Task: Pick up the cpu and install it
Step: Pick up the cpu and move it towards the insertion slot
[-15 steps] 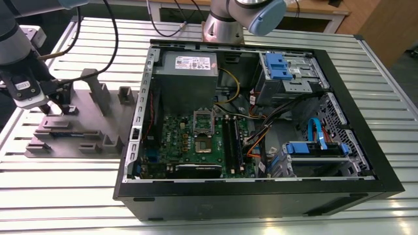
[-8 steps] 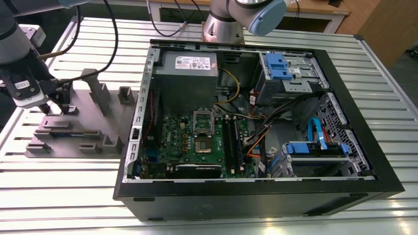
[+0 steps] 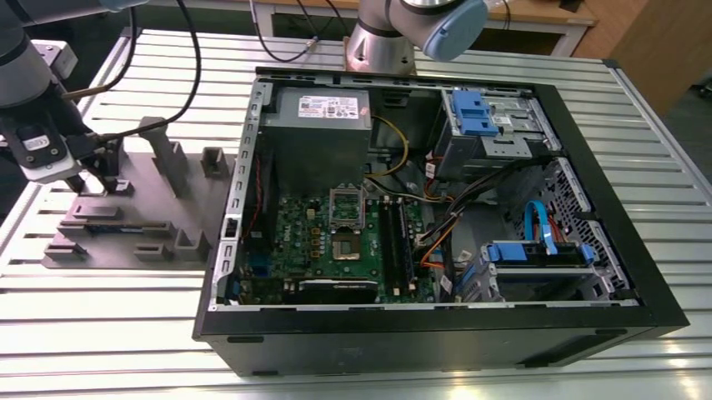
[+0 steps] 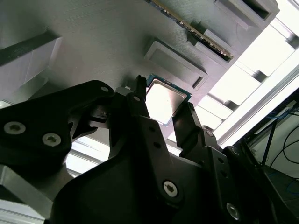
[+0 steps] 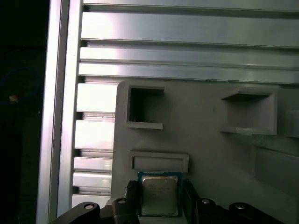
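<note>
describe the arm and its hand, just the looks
The arm has silver tubes with pale blue joint caps; a white block and black cables sit at its wrist. The hand is black, built of flat linked plates with silver screw heads.

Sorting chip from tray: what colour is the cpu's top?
Shiny silver-grey with a thin blue-green rim; the first wrist view shows the cpu best.

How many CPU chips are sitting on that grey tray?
1: the cpu lies flat on the tray, by a raised rectangular block, at the gripper; blocks may hide others.
</note>
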Motion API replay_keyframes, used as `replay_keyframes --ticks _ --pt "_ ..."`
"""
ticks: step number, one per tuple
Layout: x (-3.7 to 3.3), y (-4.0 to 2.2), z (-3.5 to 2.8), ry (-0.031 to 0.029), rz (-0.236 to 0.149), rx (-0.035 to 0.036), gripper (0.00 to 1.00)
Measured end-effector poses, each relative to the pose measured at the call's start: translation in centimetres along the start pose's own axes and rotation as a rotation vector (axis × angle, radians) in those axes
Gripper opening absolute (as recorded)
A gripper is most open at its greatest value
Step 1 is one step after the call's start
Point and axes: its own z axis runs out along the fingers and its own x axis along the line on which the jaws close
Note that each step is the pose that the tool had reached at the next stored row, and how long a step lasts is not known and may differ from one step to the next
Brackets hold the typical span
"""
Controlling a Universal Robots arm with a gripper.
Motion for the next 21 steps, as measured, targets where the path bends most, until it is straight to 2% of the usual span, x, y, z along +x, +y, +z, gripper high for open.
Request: replay_keyframes --ticks 2,21 --pt "0.0 0.01 -0.33 0.0 0.0 0.0 0.47" --pt "0.01 0.03 -0.76 0.0 0.0 0.0 0.47"
